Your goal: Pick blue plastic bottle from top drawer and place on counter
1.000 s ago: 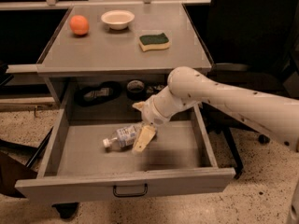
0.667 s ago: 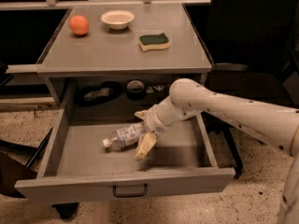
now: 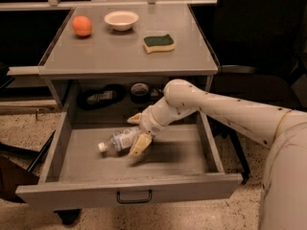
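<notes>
Lowered leftward since before, tool (image 3: 132,136) straddles blue plastic bottle (image 3: 117,141) in top drawer (image 3: 86,159) (fingers (image 3: 140,145) spread wide)

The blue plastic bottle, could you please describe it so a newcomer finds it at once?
Find the grey cabinet's pulled-out top drawer. On its floor lies the blue plastic bottle, white cap pointing left, the open gripper at its right end. Black items also lie at the back of that drawer.

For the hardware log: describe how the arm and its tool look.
The arm is a thick, smooth cream-white tube with small dark dots, a rounded elbow and a thin yellowish ring near its base. The tool, inside the top drawer, has two pale yellowish tapered fingers.
</notes>
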You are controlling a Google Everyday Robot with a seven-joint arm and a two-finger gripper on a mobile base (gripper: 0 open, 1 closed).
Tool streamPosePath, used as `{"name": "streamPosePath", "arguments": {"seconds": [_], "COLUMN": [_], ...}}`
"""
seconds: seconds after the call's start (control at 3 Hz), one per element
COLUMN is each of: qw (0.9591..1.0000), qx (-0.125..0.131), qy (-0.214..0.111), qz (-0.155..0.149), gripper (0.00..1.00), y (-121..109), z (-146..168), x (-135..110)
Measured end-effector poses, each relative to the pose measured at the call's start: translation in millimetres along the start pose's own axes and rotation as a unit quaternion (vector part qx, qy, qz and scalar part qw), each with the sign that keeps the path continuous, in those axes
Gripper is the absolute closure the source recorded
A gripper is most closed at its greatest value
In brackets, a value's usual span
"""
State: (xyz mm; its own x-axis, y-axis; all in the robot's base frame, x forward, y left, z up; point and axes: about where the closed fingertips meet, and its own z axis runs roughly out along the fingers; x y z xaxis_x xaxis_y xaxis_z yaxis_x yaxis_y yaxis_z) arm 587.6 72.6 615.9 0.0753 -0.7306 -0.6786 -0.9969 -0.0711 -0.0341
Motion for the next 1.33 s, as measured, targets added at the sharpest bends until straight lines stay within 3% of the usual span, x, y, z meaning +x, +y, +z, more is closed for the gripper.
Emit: {"name": "streamPosePath", "arguments": {"seconds": [0.67, 1.0, 1.33], "qw": [1.0, 0.9996, 0.9948], "qx": [0.0, 0.026, 0.082], "qy": [0.0, 0.008, 0.032], "qz": [0.0, -0.004, -0.05], "gripper": [0.65, 0.88, 1.0], "y": [0, 2, -7], "z": [-3, -36, -96], "x": [-3, -25, -93]}}
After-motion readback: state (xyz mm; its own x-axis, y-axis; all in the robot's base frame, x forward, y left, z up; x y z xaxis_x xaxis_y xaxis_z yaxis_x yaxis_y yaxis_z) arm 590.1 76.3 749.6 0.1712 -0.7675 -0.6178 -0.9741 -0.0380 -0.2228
